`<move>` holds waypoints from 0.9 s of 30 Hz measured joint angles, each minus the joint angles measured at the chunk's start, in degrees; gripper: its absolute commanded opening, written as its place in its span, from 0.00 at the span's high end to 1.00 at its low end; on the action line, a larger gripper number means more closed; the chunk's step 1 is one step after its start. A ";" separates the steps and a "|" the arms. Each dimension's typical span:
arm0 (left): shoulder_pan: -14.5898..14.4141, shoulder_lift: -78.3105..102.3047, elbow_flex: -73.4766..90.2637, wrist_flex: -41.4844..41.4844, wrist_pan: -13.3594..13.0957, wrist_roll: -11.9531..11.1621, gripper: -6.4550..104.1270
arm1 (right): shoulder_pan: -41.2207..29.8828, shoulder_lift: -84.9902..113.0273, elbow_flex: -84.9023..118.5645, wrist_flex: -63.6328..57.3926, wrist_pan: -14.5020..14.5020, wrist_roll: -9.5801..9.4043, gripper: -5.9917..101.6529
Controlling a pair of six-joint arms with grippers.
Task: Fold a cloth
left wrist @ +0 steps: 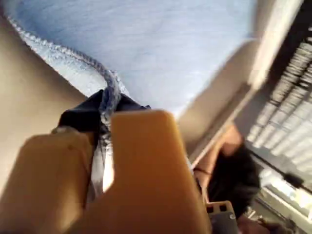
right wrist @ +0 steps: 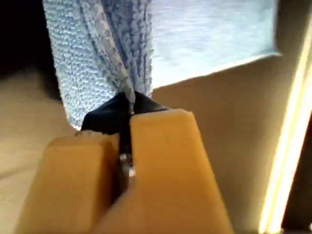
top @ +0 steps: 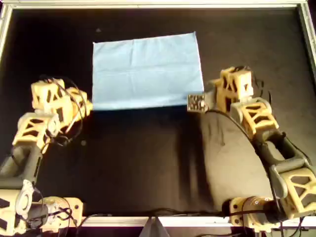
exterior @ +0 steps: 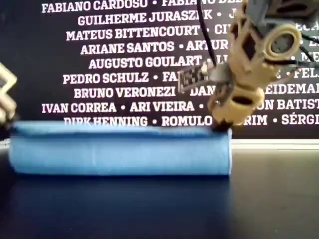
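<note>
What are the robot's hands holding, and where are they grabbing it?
Both hold the cloth. The left gripper pinches its hemmed edge, and the right gripper pinches bunched fabric at its edge, near a corner.

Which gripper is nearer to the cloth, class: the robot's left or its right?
Neither: both touch it. The left gripper is shut on one near corner of the cloth, overhead view's left; the right gripper is shut on the other.

Lab or demo stand — framed black worktable (top: 148,163), wall of printed names (exterior: 124,62) behind.
</note>
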 measured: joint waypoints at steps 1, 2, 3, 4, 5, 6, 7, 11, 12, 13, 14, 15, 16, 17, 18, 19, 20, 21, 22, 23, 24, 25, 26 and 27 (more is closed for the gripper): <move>0.00 -0.09 -0.62 0.00 0.00 0.00 0.95 | 0.00 0.00 -0.79 0.00 0.00 -0.44 0.94; 0.00 -0.44 -1.41 0.00 0.00 0.00 0.95 | -0.09 0.00 -1.58 0.00 0.09 -0.44 0.94; 0.00 -1.32 -2.37 0.00 0.00 0.00 0.95 | -0.09 0.00 -2.37 0.00 0.35 -0.35 0.94; 0.00 -2.55 -3.60 0.00 0.00 0.00 0.95 | -0.09 -0.26 -3.25 0.00 0.44 -0.35 0.94; 0.00 -4.13 -4.92 0.00 0.00 0.00 0.95 | -0.09 -1.32 -4.57 0.00 0.35 -0.35 0.94; 0.00 -5.89 -6.24 0.00 -0.09 0.00 0.95 | -0.09 -2.64 -6.06 0.00 0.53 -0.35 0.94; 0.00 -8.09 -7.65 0.00 -0.09 0.00 0.95 | -0.09 -4.31 -7.65 0.00 0.79 -0.35 0.94; 0.00 -16.52 -13.97 0.00 -0.18 0.00 0.95 | -0.44 -11.78 -14.41 0.00 0.70 -0.35 0.94; 0.00 -18.54 -15.82 0.00 -0.18 0.00 0.95 | -0.53 -13.80 -16.61 0.00 0.70 -0.35 0.94; 0.00 -20.30 -17.58 0.00 -0.18 0.00 0.95 | -0.53 -15.91 -18.90 0.00 0.70 -0.35 0.94; 0.00 -21.62 -19.16 0.00 -0.18 0.00 0.95 | -0.53 -18.02 -21.18 0.00 0.70 -0.35 0.94; 0.00 -22.94 -20.92 0.00 -0.18 0.00 0.95 | -0.53 -20.21 -23.64 0.00 0.70 -0.35 0.94; 0.00 -24.52 -22.76 0.00 -0.18 0.00 0.95 | -0.53 -22.24 -26.02 0.00 0.70 -0.35 0.94; 0.00 -26.02 -24.79 0.00 -0.18 0.00 0.95 | -0.53 -24.35 -28.48 0.00 0.70 -0.35 0.94; 0.00 -27.25 -26.46 -0.18 -0.18 0.00 0.95 | -0.53 -26.28 -30.85 0.00 0.70 -0.35 0.94; 0.00 -28.48 -28.04 -0.18 -0.18 0.00 0.95 | -0.53 -28.04 -33.13 0.00 0.70 -0.35 0.94; 0.00 -29.71 -29.62 -0.18 -0.18 0.00 0.95 | -0.53 -29.62 -35.51 0.00 0.70 -0.35 0.94; 0.00 -30.67 -31.20 -0.18 -0.18 0.00 0.95 | -0.53 -31.20 -37.97 0.00 0.70 -0.44 0.94; 0.00 -31.64 -32.87 -0.18 -0.18 0.00 0.95 | -0.62 -32.78 -40.34 0.00 0.70 -0.44 0.94; 0.00 -32.87 -34.63 -0.18 -0.18 0.00 0.95 | -0.62 -34.45 -42.80 0.00 0.70 -0.44 0.94; 0.00 -33.93 -36.30 -0.18 -0.18 0.00 0.95 | -0.70 -36.30 -45.26 0.00 0.70 -0.44 0.94; 0.00 -35.07 -37.97 -0.18 -0.18 0.00 0.95 | -0.79 -37.97 -47.64 0.00 0.70 -0.44 0.94; 0.00 -36.12 -39.38 -0.18 -0.18 0.00 0.95 | -0.88 -39.29 -49.75 0.00 0.70 -0.44 0.94; 0.00 -37.27 -40.78 -0.18 -0.18 0.00 0.95 | -0.88 -40.96 -51.86 0.00 0.70 -0.44 0.94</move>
